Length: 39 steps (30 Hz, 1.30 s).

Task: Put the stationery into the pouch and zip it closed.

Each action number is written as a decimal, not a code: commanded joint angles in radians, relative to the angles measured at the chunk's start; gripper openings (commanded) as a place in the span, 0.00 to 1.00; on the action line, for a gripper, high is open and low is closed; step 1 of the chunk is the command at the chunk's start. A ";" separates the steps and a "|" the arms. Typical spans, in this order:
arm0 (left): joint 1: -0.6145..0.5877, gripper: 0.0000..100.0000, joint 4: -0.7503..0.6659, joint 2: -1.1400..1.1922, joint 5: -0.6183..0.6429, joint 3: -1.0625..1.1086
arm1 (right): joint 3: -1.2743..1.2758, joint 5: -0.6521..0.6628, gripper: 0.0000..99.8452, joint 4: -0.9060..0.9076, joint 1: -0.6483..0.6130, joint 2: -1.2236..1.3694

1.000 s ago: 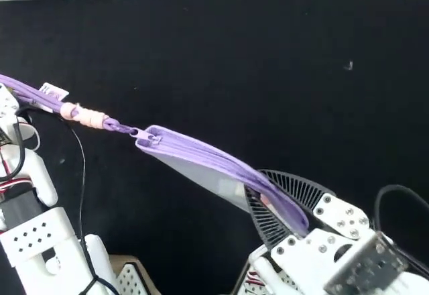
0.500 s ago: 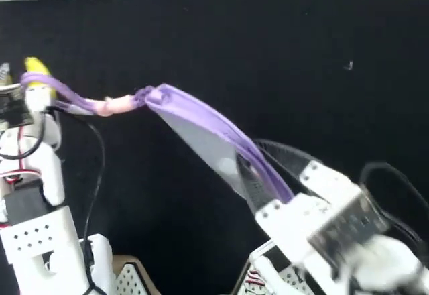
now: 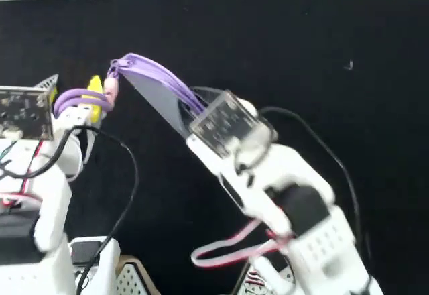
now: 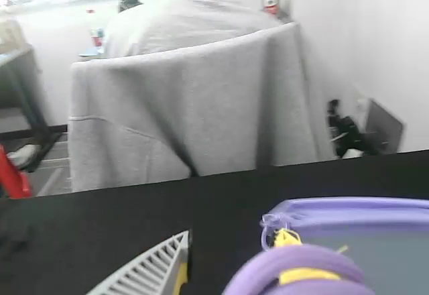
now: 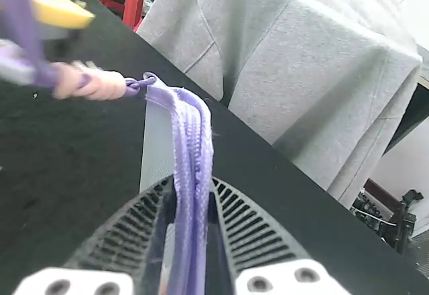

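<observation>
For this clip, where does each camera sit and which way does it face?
High view: fixed above the arms' side, looking down across the black table; both arms show, left hand and right hand by the purple pouch.
Left wrist view: on the left arm, facing level across the table toward a draped grey jacket; part of its own hand shows.
Right wrist view: on the right arm, facing along the pouch clamped between its ribbed fingers, toward that jacket.
Shared: all show the pouch; both wrist views the jacket.
</observation>
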 commanded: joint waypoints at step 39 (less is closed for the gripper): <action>-0.432 0.21 0.344 -0.011 0.035 -0.203 | -0.858 -0.281 0.22 0.338 0.054 1.353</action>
